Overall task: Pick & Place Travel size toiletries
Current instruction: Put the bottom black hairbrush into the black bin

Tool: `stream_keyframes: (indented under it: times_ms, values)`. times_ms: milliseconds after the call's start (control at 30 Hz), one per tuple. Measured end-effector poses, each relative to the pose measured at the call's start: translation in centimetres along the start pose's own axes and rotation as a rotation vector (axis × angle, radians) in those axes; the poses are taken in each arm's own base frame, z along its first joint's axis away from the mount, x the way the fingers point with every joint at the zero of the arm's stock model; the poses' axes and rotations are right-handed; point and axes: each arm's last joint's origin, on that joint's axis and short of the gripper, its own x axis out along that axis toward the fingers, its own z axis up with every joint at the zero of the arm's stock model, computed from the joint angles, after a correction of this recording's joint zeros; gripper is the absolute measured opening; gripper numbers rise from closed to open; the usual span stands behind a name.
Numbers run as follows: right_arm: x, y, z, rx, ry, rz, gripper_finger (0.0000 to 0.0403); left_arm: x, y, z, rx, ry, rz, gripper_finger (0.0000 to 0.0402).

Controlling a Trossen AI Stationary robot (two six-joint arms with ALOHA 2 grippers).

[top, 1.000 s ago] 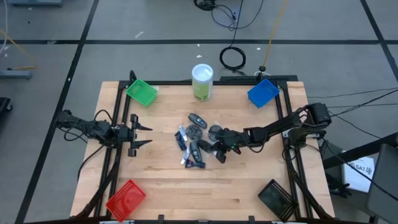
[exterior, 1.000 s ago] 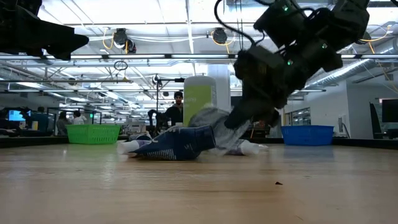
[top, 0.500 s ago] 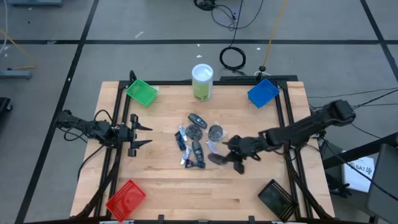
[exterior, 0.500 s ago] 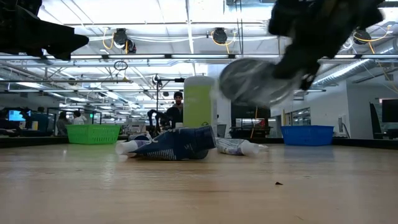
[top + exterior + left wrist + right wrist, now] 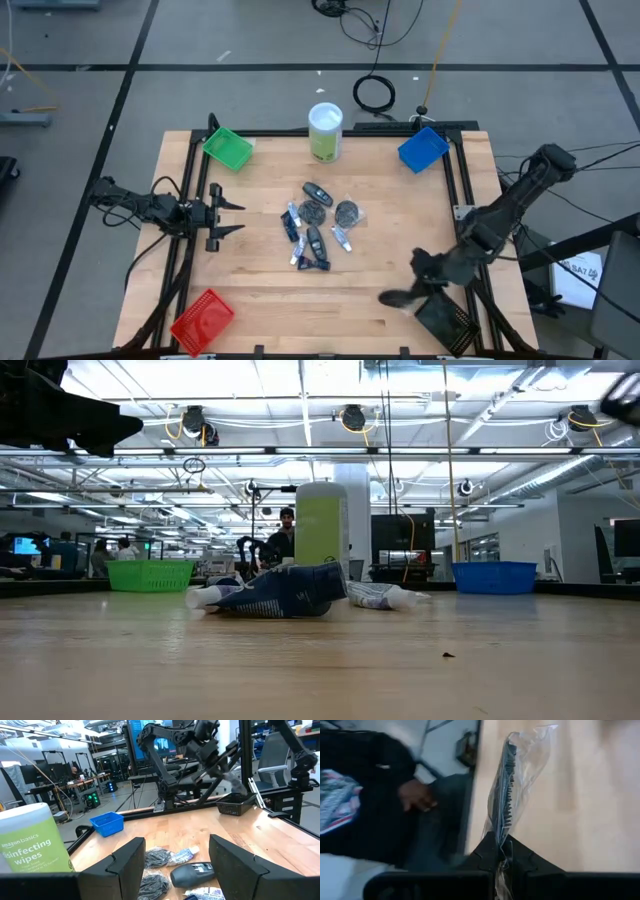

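Four plastic mesh bins sit at the corners of the pale wooden table (image 5: 260, 290) in the high view: a green bin (image 5: 228, 149), a blue bin (image 5: 422, 148), a red bin (image 5: 202, 319) and a black bin (image 5: 446, 318); none shows anything inside. A white-and-green canister (image 5: 325, 131) stands upright at the far edge. The toiletries (image 5: 318, 226) lie in a loose heap at the table's middle: tubes, dark bottles, round crinkled packets. The right gripper (image 5: 418, 281) hangs just beside the black bin, whereas a second ago it was down in the heap. The left gripper (image 5: 228, 218) waits near the table's left edge, fingers parted, holding nothing.

From table height, the heap (image 5: 285, 592) rests before the canister (image 5: 321, 530), with a white-capped tube (image 5: 378, 596) to one side; the right arm that filled this view earlier is almost gone from it.

Past the left wrist's two dark fingers (image 5: 129, 865), a dark oblong bottle (image 5: 196, 872) and mesh-like packets (image 5: 160, 856) lie on the wood.

At the right wrist, the fingers are pinched shut on a clear, glossy sachet (image 5: 512, 780) holding something dark, over the table's edge.
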Motion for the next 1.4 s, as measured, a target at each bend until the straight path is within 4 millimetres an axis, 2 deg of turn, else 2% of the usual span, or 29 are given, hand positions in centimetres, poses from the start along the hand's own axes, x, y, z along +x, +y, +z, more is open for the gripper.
stream_keyframes:
  times_ms: [167,567,800,1133,1400]
  values:
    - [-1.0,1.2,-2.0,0.188,0.086,0.034,0.0004,0.0,0.0,0.0,0.000,0.000,0.000,0.0216]
    - [-1.8,3.0,-6.6,0.550,0.270,-0.021,0.0004,0.0,0.0,0.0,0.000,0.000,0.000,0.0216]
    - [-2.7,2.5,-8.8,0.715,0.350,-0.191,0.0004,0.0,0.0,0.0,-0.001,0.000,0.000,0.0216]
    - [-2.9,2.6,-9.0,0.750,0.259,-0.189,0.0056,0.0,0.0,0.0,-0.001,0.000,0.000,0.0216]
    - [-2.9,2.6,-9.0,0.752,0.257,-0.194,0.0097,0.0,0.0,0.0,0.001,0.000,0.000,0.0216]
